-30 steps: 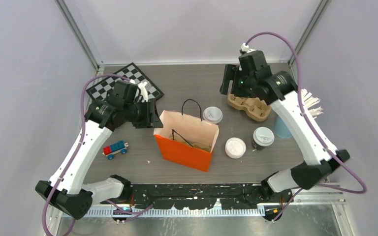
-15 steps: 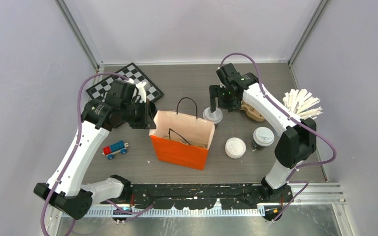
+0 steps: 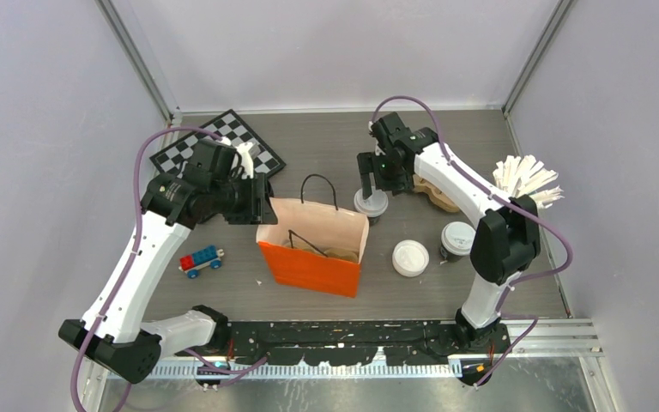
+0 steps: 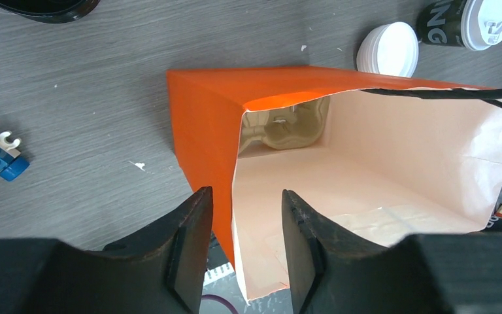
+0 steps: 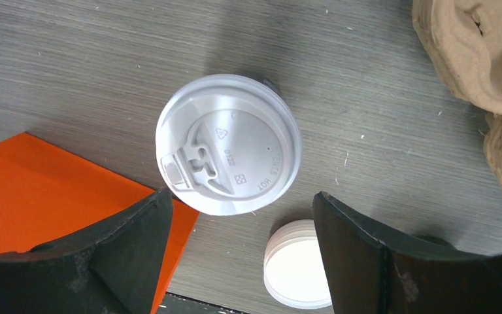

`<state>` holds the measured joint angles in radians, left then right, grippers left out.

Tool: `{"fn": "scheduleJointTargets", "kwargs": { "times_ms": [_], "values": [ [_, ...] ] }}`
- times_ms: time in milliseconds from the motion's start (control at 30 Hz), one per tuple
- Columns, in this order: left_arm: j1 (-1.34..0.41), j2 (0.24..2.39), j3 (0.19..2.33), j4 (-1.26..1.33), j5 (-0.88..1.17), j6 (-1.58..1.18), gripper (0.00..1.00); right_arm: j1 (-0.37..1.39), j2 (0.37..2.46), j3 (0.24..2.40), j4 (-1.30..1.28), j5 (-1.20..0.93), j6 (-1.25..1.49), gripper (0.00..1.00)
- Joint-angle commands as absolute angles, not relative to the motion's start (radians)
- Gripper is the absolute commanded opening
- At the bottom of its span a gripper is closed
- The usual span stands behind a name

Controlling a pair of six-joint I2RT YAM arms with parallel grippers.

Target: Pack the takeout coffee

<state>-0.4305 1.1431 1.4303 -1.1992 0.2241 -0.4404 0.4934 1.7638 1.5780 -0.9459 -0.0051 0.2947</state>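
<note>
The grey table [image 3: 326, 142] carries an orange paper bag [image 3: 309, 268] standing open near its middle, with a brown cardboard tray [image 4: 287, 127] lying at its bottom. The left gripper [image 4: 245, 199] is open, its fingers straddling the bag's left rim, one outside the orange wall and one inside. A chessboard [image 3: 223, 142] lies at the far left. A second cardboard tray [image 3: 436, 193] sits at the far right, partly under the right arm. The coffee cup [image 5: 227, 154], upright with its white sip lid on, stands on the table just beside the bag's far right corner. The right gripper [image 5: 240, 199] hangs over it with its fingers spread wide on either side of the lid, holding nothing. Nearer the arms stand a black lidded cup [image 3: 458, 239] and a stack of loose white lids [image 3: 410, 257]. A small toy block car [image 3: 201, 259] lies left of the bag.
</note>
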Motion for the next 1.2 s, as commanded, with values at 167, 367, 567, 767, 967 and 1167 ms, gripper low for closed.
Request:
{"fn": "scheduleJointTargets", "kwargs": {
  "times_ms": [167, 367, 567, 767, 967, 1167],
  "values": [
    [-0.433, 1.126, 1.444, -1.189, 0.194, -0.439, 0.44, 0.471, 1.793, 1.720, -1.021, 0.103, 0.306, 0.81],
    [-0.433, 1.144, 1.465, -1.174, 0.200, -0.438, 0.41, 0.394, 1.706, 1.715, -1.152, 0.180, 0.451, 0.79],
    [-0.433, 1.164, 1.497, -1.173, 0.221, -0.453, 0.42, 0.343, 1.537, 1.619, -1.230, 0.240, 0.571, 0.85],
    [-0.433, 1.137, 1.458, -1.148, 0.236, -0.463, 0.43, 0.245, 1.421, 1.493, -1.275, 0.282, 0.667, 0.87],
    [-0.433, 1.124, 1.434, -1.144, 0.239, -0.459, 0.44, 0.161, 1.373, 1.352, -1.251, 0.269, 0.717, 0.91],
    [-0.433, 1.124, 1.437, -1.154, 0.239, -0.446, 0.44, 0.133, 1.344, 1.254, -1.195, 0.318, 0.737, 0.92]
  ]
}}
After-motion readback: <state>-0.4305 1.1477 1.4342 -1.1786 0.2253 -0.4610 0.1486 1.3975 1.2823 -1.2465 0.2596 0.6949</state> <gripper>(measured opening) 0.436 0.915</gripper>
